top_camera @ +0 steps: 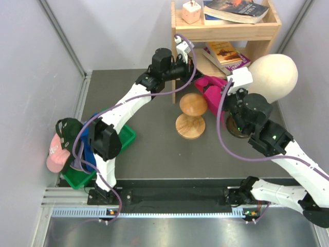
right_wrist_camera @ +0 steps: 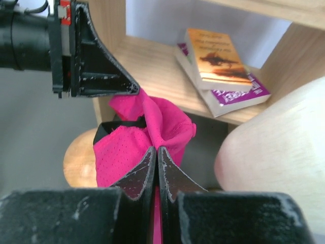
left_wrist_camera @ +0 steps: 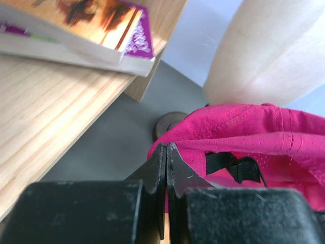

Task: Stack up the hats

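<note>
A bright pink hat (top_camera: 209,90) hangs bunched between my two grippers, just above the round wooden stand and in front of the shelf. My left gripper (top_camera: 198,78) (left_wrist_camera: 167,147) is shut on one edge of it, and its tip shows pinching the fabric in the right wrist view (right_wrist_camera: 135,90). My right gripper (top_camera: 222,92) (right_wrist_camera: 156,150) is shut on the opposite edge, with pink cloth (right_wrist_camera: 162,119) between its fingers. The hat's black strap (left_wrist_camera: 238,165) shows inside it. A pale pink cap (top_camera: 56,154), a black cap (top_camera: 69,128) and a blue cap (top_camera: 91,136) lie in the green tray (top_camera: 126,136).
The mushroom-shaped wooden stand (top_camera: 191,116) stands mid-table below the pink hat. A cream mannequin head (top_camera: 275,74) stands at the right, close to the right arm. A wooden shelf (top_camera: 226,28) with books (top_camera: 226,54) is at the back. Grey walls close both sides.
</note>
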Action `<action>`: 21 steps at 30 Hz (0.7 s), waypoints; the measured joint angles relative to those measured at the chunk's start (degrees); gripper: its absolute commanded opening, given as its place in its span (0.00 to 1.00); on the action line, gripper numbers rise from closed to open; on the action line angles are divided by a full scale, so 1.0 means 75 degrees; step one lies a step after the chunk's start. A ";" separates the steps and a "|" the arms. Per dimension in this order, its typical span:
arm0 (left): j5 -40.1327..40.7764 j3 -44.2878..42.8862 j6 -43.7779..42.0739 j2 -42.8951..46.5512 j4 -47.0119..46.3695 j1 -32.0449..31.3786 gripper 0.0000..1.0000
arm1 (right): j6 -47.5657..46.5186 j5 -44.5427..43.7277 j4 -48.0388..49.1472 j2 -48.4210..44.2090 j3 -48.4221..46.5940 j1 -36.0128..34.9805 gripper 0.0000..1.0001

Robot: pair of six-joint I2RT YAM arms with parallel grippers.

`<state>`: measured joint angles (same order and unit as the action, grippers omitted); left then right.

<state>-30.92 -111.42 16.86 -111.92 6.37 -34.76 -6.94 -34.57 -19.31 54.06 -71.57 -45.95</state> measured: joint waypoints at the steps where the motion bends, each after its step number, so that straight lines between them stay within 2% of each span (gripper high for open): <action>1: 0.0023 0.0070 0.0000 0.0000 -0.0009 0.0029 0.00 | 0.0029 0.0058 0.0009 0.0020 0.0067 0.0000 0.00; 6: -0.0035 0.0746 0.0207 0.0131 -0.0137 0.0242 0.00 | 0.0216 0.0347 0.0096 0.0195 0.0350 0.0000 0.00; 15: -0.0061 0.2783 0.0772 0.1329 -0.0280 0.1035 0.00 | 0.0635 0.1172 0.0306 0.0615 0.0860 -0.0055 0.00; 16: -0.0035 0.2923 0.0839 0.1457 -0.0291 0.1099 0.02 | 0.0676 0.1250 0.0350 0.0656 0.0863 -0.0087 0.00; 19: 0.0079 0.3299 0.1020 0.1801 -0.0280 0.1262 0.18 | 0.0731 0.1440 0.0516 0.0758 0.0892 -0.0230 0.00; 20: 0.0154 0.3410 0.1058 0.1906 -0.0256 0.1309 0.26 | 0.0740 0.1501 0.0525 0.0801 0.0895 -0.0283 0.00; 21: 0.0318 0.3520 0.1067 0.2008 -0.0224 0.1358 0.43 | 0.0743 0.1527 0.0530 0.0836 0.0895 -0.0344 0.00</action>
<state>-28.53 -85.01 24.86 -96.86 4.69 -24.58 -1.37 -23.11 -15.33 60.34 -64.86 -48.53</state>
